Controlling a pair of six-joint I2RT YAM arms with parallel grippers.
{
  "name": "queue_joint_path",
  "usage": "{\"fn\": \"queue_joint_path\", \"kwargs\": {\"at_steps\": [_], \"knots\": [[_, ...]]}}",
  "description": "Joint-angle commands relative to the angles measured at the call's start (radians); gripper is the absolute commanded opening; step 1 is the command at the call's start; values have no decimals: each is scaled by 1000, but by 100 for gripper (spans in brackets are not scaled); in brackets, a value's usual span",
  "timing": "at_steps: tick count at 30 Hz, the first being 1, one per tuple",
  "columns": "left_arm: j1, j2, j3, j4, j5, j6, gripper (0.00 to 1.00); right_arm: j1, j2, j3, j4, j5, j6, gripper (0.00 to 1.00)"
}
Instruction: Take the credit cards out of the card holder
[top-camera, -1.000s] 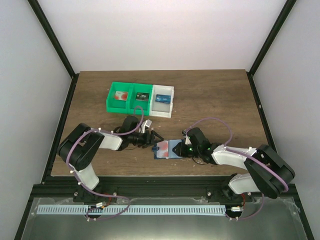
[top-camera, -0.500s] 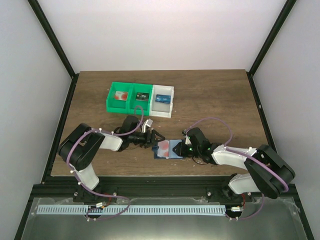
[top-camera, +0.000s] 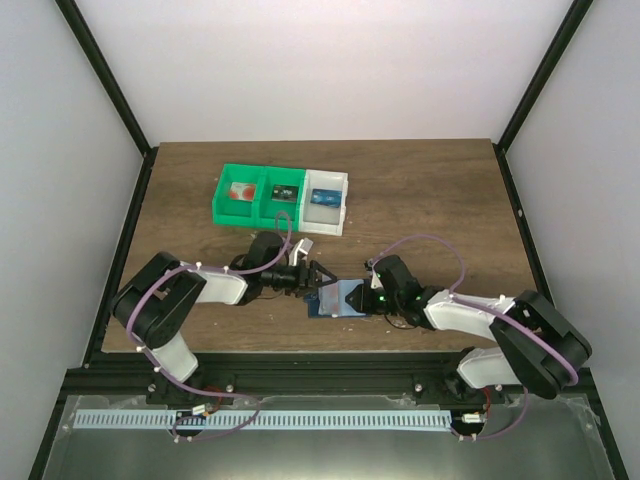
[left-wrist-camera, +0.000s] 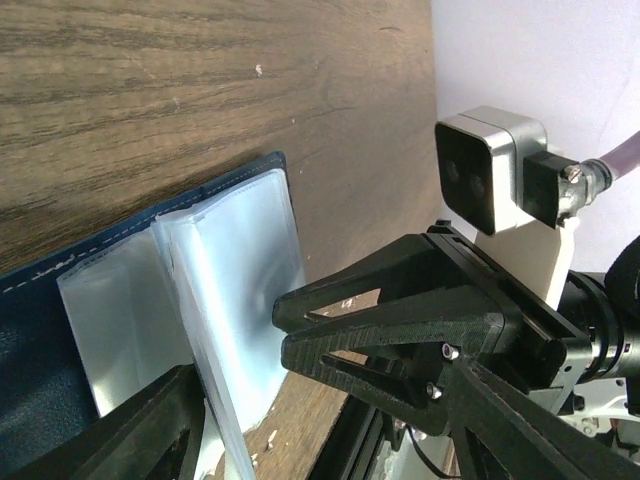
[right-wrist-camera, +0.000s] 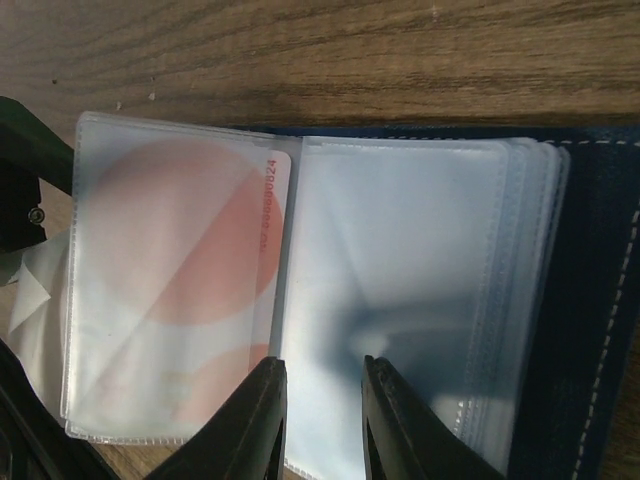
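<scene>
Card holder (top-camera: 348, 298) lies open on the table (top-camera: 430, 200) near the front edge; left gripper (top-camera: 318, 277) has closed in on its left side.
Right gripper (right-wrist-camera: 322, 395): jaws narrow, tips set on the clear pocket panel (right-wrist-camera: 420, 280); whether they clamp a leaf cannot be told; one credit card (right-wrist-camera: 190, 240), red spot showing, sits inside the left pocket. The left gripper's jaws stand wide; over the last second it advanced from just beside the holder to its left edge; a clear pocket leaf (left-wrist-camera: 235, 290) now stands between its fingers; approach judged complete, gripping the card comes next; no card out yet. Green and white bins (top-camera: 283, 198) stand side by side, further back.
</scene>
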Motion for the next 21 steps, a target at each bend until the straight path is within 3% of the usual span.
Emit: {"fn": "queue_joint_path", "kwargs": {"at_steps": [1, 6, 10, 21], "knots": [[-5, -16, 21, 19, 12, -4, 68, 7, -45, -5, 43, -5, -10, 23], [-8, -10, 17, 36, 16, -14, 68, 13, -113, -36, 128, -60, -13, 23], [-8, -8, 11, 49, 21, -15, 50, 19, -116, -36, 148, -70, -13, 27], [-9, 16, 4, 45, 15, 7, 19, 21, -77, -33, 155, -68, 4, 29]]}}
